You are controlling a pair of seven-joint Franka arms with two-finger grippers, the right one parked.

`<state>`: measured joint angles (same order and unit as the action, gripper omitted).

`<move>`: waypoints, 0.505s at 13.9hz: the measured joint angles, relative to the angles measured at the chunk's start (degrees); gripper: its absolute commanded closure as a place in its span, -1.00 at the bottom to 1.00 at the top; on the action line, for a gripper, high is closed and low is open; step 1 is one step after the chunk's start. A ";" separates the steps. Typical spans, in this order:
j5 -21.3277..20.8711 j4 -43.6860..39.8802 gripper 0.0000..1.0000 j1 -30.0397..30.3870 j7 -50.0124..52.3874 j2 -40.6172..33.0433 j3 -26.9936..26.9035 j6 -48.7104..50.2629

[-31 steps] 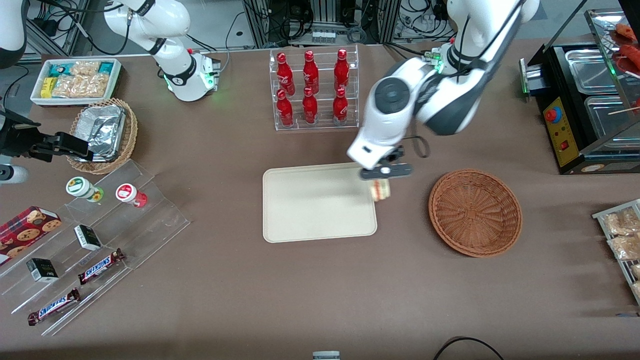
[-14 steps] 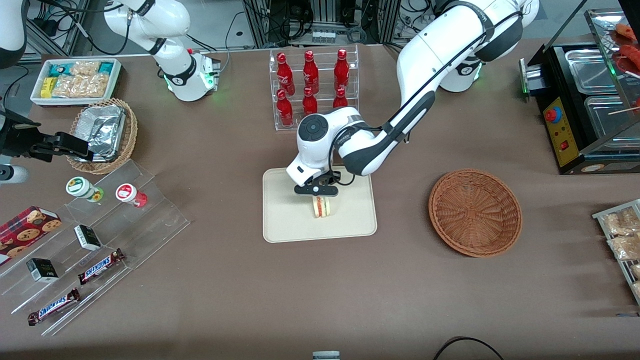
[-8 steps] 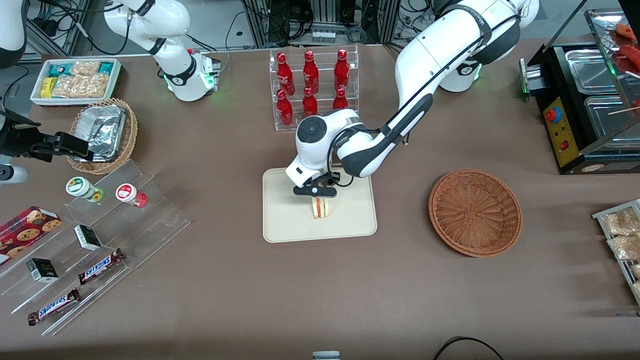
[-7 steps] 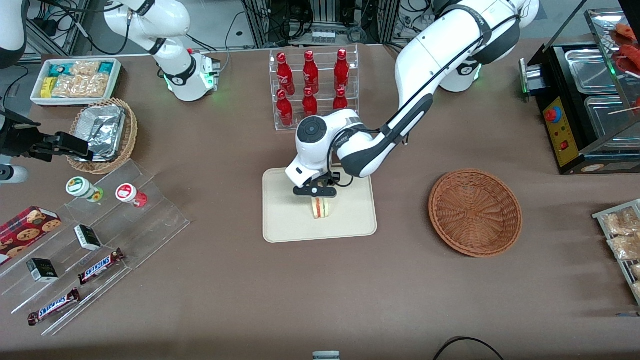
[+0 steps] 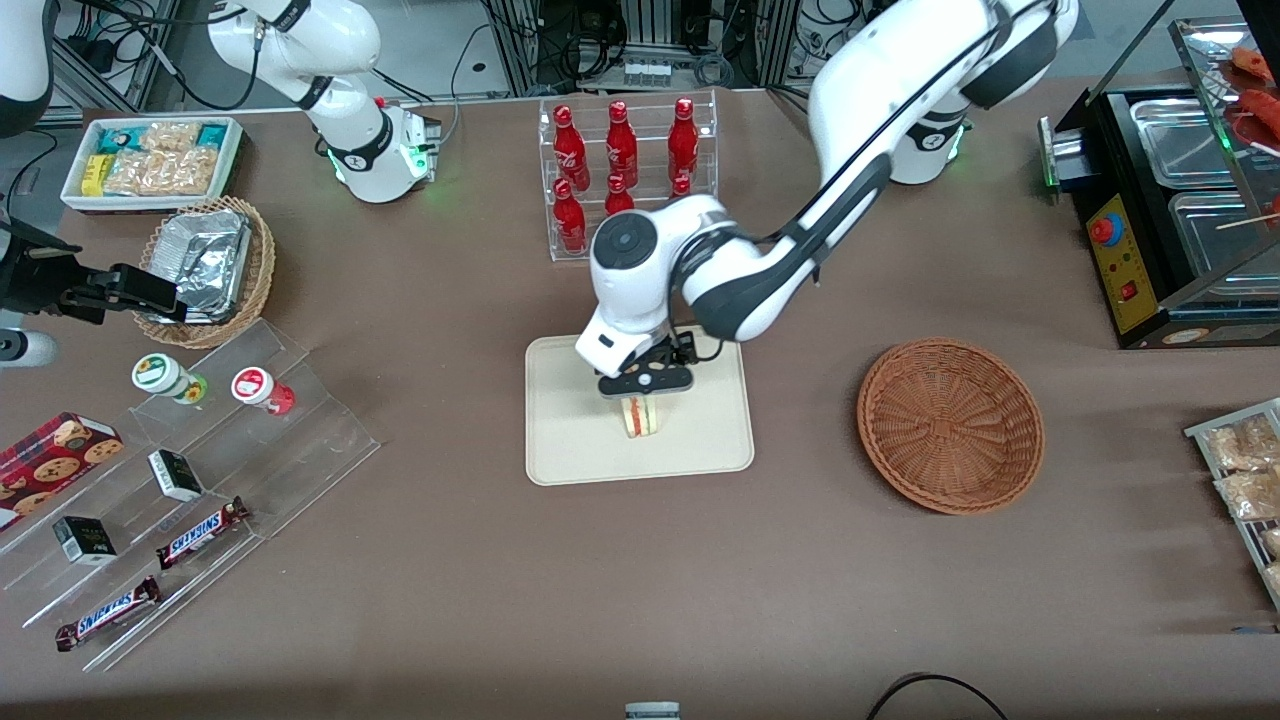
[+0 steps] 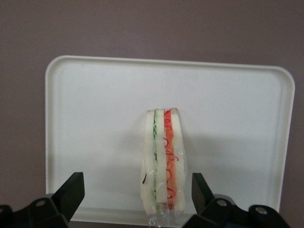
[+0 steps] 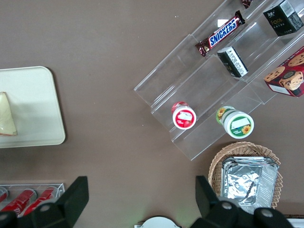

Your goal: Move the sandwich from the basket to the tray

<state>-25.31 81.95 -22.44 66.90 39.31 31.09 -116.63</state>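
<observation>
The sandwich [image 5: 642, 418] stands on its edge on the cream tray [image 5: 570, 440], near the tray's middle. Its red and green filling shows in the left wrist view [image 6: 164, 161], where the tray [image 6: 95, 118] lies under it. My left gripper [image 5: 645, 384] hangs just above the sandwich. It is open, with a finger [image 6: 72, 190] on each side of the wedge and a gap between each finger and the bread. The reddish-brown basket [image 5: 950, 425] sits empty toward the working arm's end of the table. The right wrist view shows the sandwich [image 7: 7, 116] on the tray [image 7: 38, 104].
A clear rack of red bottles [image 5: 625, 180] stands farther from the camera than the tray. Clear steps with snack bars and cups [image 5: 190, 480], a tan foil basket [image 5: 210, 265] and a white snack bin [image 5: 150, 160] lie toward the parked arm's end.
The gripper carried the sandwich from beside the basket to the tray's middle and set it down. Its fingers have opened off the sandwich and the arm has risen slightly.
</observation>
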 measured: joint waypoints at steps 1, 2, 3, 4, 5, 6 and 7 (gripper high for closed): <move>1.34 0.10 -0.98 1.64 0.00 -2.72 0.05 2.08; 2.89 0.45 -0.98 3.31 -0.28 -5.37 0.08 4.56; 5.00 1.06 -0.98 5.10 -1.84 -8.01 0.11 6.86; 7.44 1.99 -0.98 6.83 -4.49 -10.64 0.09 8.94; 9.77 3.11 -0.98 8.72 -7.39 -13.36 0.03 11.05; 11.71 4.25 -0.98 10.78 -10.31 -15.86 0.01 12.76; 13.62 5.27 -0.98 13.03 -13.66 -18.33 -0.01 14.31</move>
<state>-11.69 87.23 -9.41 53.24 20.98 31.08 -102.32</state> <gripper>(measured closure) 0.004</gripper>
